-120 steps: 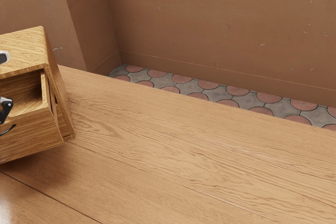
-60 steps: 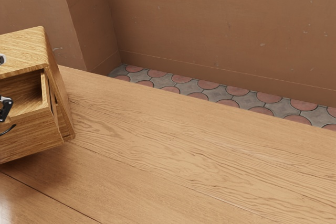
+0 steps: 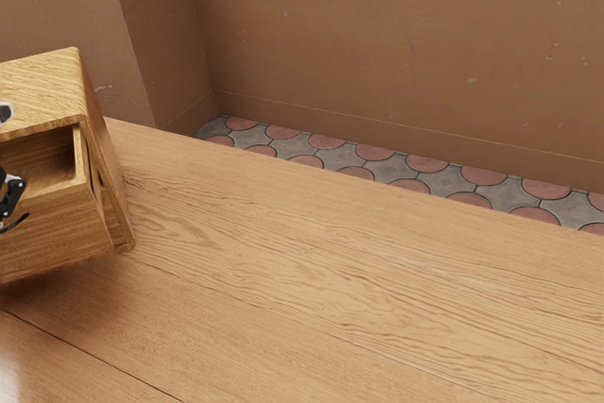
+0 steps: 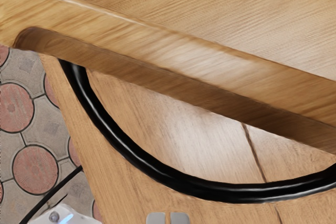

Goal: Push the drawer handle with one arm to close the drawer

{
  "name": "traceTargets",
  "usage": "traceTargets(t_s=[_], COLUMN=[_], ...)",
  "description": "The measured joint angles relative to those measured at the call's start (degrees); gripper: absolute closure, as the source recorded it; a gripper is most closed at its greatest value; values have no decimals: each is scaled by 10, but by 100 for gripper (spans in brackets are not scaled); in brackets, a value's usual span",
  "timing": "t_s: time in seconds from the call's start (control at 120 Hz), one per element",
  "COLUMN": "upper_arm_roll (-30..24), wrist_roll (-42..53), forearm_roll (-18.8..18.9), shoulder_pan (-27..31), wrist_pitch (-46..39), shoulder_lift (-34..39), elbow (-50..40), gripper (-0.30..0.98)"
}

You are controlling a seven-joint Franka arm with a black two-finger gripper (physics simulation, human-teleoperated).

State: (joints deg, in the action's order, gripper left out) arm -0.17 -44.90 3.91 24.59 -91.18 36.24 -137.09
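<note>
Wooden drawer (image 3: 57, 235) standing open, curved black handle (image 4: 184, 188) at its front, gripper (image 3: 12, 197) (closed, tips nearly together) near the handle

Box-shaped tan wooden cabinet (image 3: 42, 92): on flat tan wooden table (image 3: 330, 271).
Box-shaped tan wooden drawer (image 3: 66, 238): partway out of cabinet.

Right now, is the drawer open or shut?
Open. In the exterior view the drawer sticks out from its box, and you can see down inside it, behind its front.
</note>
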Motion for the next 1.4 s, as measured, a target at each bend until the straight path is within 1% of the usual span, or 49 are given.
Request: traceTargets(t_s=[0.2, 0.5, 0.583, 0.875, 1.033, 1.275, 1.333, 1.4], upper_arm_roll=[2, 9, 10, 10, 10, 10, 10, 7], wrist_roll=[7, 18, 22, 35, 42, 54, 56, 58], forearm_roll=[19, 37, 40, 47, 52, 60, 60, 59], shoulder_pan=[-2, 5, 17, 31, 42, 51, 54, 47], wrist_pitch=[-25, -57, -65, -91, -98, -110, -111, -101], shoulder_lift=[-38, -88, -108, -196, -219, -274, -274, -247], elbow=[26, 62, 79, 150, 181, 227, 228, 221], gripper=[79, 79, 79, 79, 79, 79, 79, 79])
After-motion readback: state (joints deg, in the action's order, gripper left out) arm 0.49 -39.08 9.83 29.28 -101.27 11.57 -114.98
